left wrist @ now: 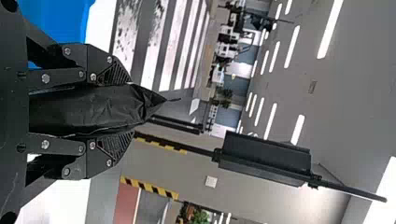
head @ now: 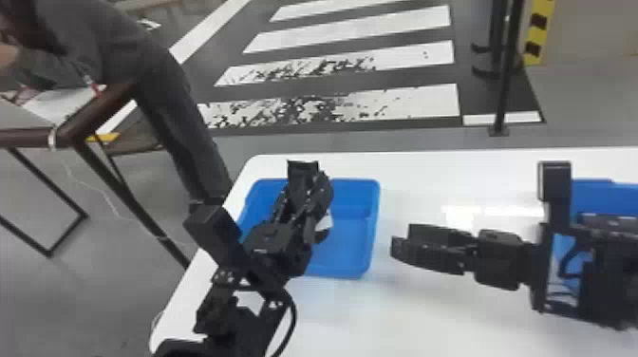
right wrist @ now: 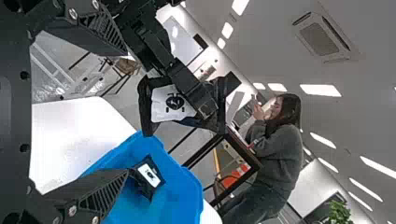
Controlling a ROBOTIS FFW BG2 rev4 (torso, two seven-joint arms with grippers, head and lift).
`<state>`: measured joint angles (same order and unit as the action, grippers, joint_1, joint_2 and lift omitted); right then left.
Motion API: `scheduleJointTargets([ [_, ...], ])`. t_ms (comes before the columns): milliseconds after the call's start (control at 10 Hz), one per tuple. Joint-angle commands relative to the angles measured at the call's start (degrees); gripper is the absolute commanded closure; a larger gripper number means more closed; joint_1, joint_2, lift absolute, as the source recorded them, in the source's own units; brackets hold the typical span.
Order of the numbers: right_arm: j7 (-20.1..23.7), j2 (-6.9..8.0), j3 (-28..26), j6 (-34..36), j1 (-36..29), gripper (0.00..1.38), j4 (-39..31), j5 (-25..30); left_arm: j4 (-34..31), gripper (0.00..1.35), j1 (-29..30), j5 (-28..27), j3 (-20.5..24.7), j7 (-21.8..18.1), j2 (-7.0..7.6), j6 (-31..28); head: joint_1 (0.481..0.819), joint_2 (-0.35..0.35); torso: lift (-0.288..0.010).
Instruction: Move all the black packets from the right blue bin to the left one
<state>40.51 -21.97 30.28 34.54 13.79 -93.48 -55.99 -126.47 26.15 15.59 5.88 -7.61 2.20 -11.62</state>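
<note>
a black packet (left wrist: 88, 109) is clamped between the fingers of the left gripper (head: 308, 185) above the left blue bin (head: 351, 258), in which a second black packet (right wrist: 148, 177) is seen. the right gripper (head: 401, 244), its fingers spread apart, is pictured over the white table (head: 427, 313); the right blue bin (head: 603, 195) is partly hidden by the right arm (head: 605, 280).

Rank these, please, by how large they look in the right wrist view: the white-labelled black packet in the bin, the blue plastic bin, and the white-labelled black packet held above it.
1. Blue plastic bin
2. Held white-labelled black packet
3. White-labelled black packet in the bin
</note>
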Motion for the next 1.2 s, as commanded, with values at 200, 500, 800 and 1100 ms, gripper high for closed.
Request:
scheduleJointTargets([
  [200, -0.35, 0.00, -4.12, -0.37, -1.55, 0.05, -1.23, 0.46, 21.78, 0.82, -10.27, -12.05, 1.43, 1.20, -0.01, 16.40, 0.695, 0.350, -0.140],
  [500, -1.75, 0.18, -7.43, -0.23, -2.68, 0.05, -3.20, 2.97, 30.92, 0.46, -11.81, -4.05, -1.09, 1.02, 0.17, 24.42, 0.695, 0.350, -0.140],
  [800, -4.92, 0.53, -15.43, 1.31, -5.07, 0.05, -8.12, 11.20, 30.78, 0.05, -8.02, 3.72, -5.43, 0.67, 0.87, 39.61, 0.695, 0.310, -0.140],
  [1100, -9.66, 2.28, -28.45, 3.42, -8.58, 0.10, -11.36, 22.17, 21.08, 0.05, 0.84, 11.26, -8.40, 0.50, -0.97, 49.59, 0.695, 0.240, -0.140],
])
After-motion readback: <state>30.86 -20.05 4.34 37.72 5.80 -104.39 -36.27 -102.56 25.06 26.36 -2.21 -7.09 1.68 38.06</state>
